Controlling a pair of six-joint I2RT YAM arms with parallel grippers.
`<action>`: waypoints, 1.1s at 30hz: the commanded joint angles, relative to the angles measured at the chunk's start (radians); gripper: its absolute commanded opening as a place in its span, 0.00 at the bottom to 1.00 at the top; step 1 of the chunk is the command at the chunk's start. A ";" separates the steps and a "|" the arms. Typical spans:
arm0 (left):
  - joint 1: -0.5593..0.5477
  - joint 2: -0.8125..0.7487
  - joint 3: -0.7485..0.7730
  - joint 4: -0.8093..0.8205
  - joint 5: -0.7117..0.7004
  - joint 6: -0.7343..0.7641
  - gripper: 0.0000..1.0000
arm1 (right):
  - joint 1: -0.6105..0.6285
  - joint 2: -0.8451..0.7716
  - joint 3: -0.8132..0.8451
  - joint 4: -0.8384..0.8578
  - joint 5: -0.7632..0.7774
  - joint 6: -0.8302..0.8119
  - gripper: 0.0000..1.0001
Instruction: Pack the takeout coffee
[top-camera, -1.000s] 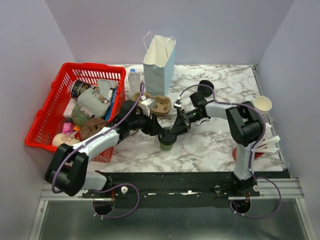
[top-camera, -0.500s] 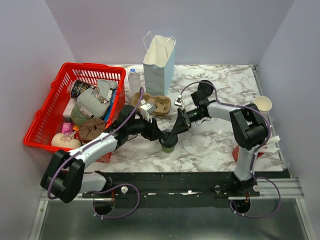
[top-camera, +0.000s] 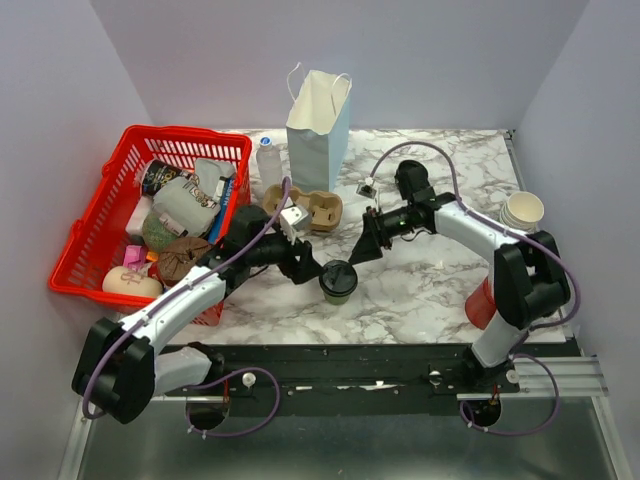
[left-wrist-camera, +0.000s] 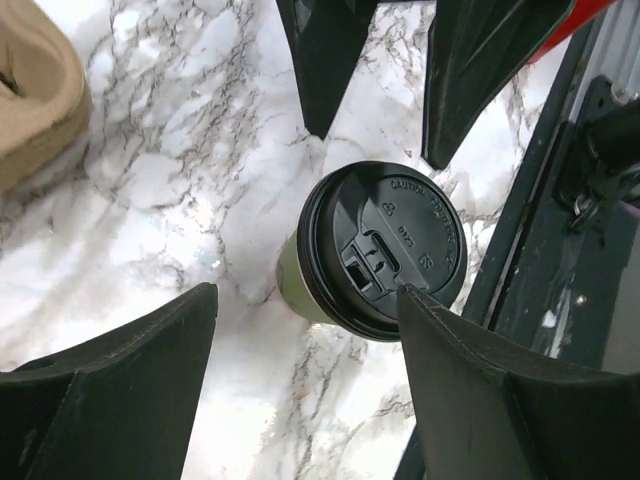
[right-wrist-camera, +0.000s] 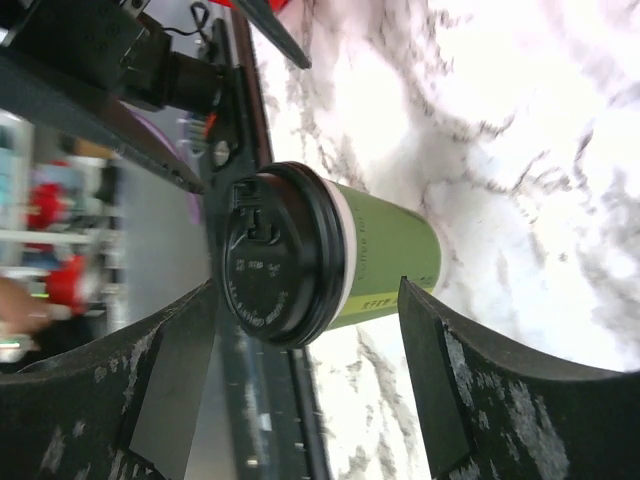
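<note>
While the takeout coffee (top-camera: 338, 282) stands upright on the marble table (top-camera: 440, 290) well in front of the white paper bag (top-camera: 318, 125), the left gripper (top-camera: 312, 273) and right gripper (top-camera: 360, 252) gape beside it, clamping nothing.

- Surface (top-camera: 430, 290): white marble pattern with grey veining.
- Basket (top-camera: 190, 133): red plastic, at the left edge of the surface, filled with mixed packaged goods.
- Bag (top-camera: 318, 125): white paper with handles, upright and open at the back.
- Bottle (top-camera: 268, 160): clear, upright, between basket and bag.
- Carrier (top-camera: 315, 210): brown cardboard, in front of the bag.
- Cup stack (top-camera: 523, 211): at the right edge, white inside.
- Red cup (top-camera: 482, 303): near right corner, partly hidden.
</note>
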 joint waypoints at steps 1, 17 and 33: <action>-0.022 -0.052 0.047 -0.111 0.063 0.280 0.82 | -0.001 -0.125 -0.046 0.038 0.103 -0.184 0.81; -0.104 -0.002 0.037 -0.070 0.198 0.668 0.83 | 0.116 -0.501 -0.400 0.372 0.261 -0.586 0.80; -0.117 0.055 0.069 -0.057 0.185 0.656 0.81 | 0.170 -0.415 -0.330 0.314 0.262 -0.583 0.80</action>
